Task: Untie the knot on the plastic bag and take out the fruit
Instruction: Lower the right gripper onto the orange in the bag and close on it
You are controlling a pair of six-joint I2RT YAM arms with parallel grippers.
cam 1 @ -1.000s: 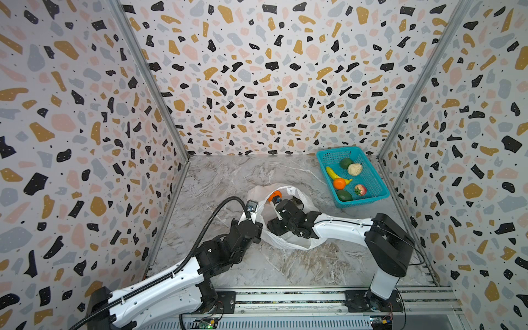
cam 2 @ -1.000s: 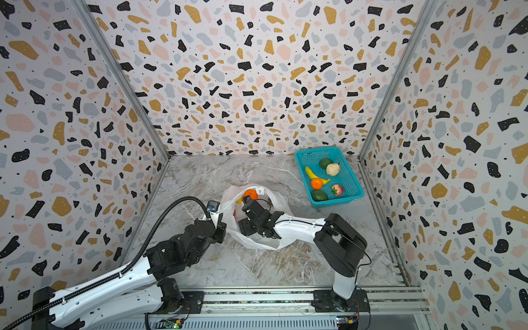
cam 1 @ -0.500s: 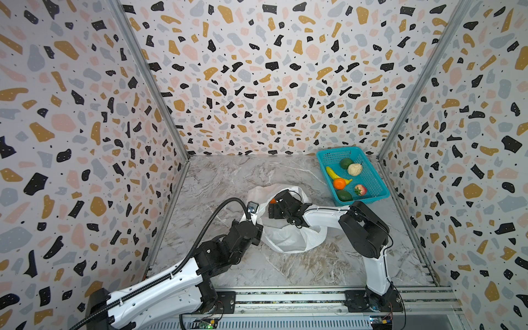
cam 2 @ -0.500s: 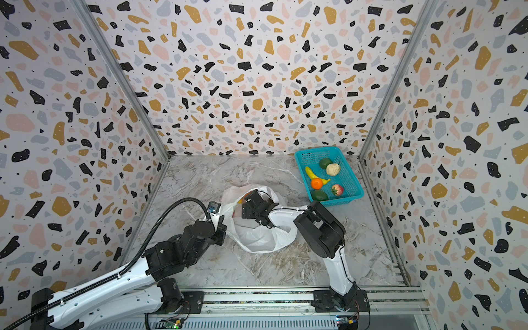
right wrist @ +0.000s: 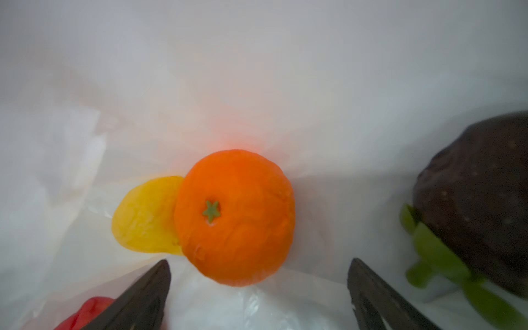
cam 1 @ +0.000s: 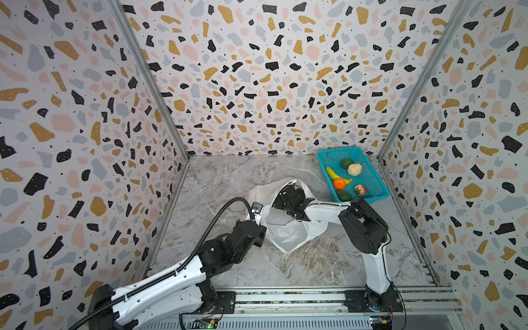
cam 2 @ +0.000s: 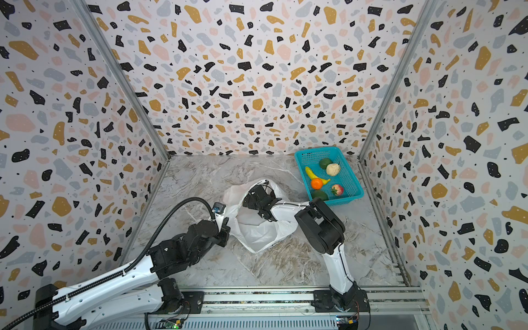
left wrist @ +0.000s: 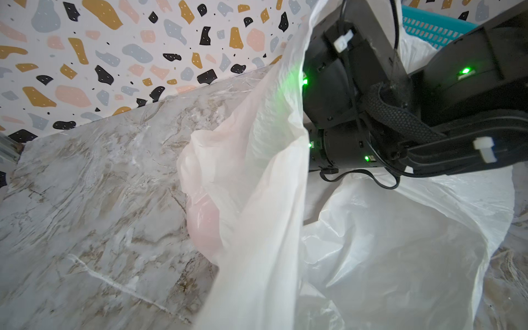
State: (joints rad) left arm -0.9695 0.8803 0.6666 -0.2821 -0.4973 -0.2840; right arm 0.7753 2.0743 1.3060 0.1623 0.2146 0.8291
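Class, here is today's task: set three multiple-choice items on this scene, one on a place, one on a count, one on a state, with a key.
1. Where on the table does the teal basket stand? A. far right corner B. near left corner C. centre
2. How many things lie in it? A. three B. six C. nine
3. The right end effector is: A. open inside the plastic bag B. shut beside it C. shut above the basket
Key: 1A, it stands far back on the right; 2B, banana, green ball, beige ball, orange, red fruit, dark green oval; 3A, its fingers stand apart amid white film.
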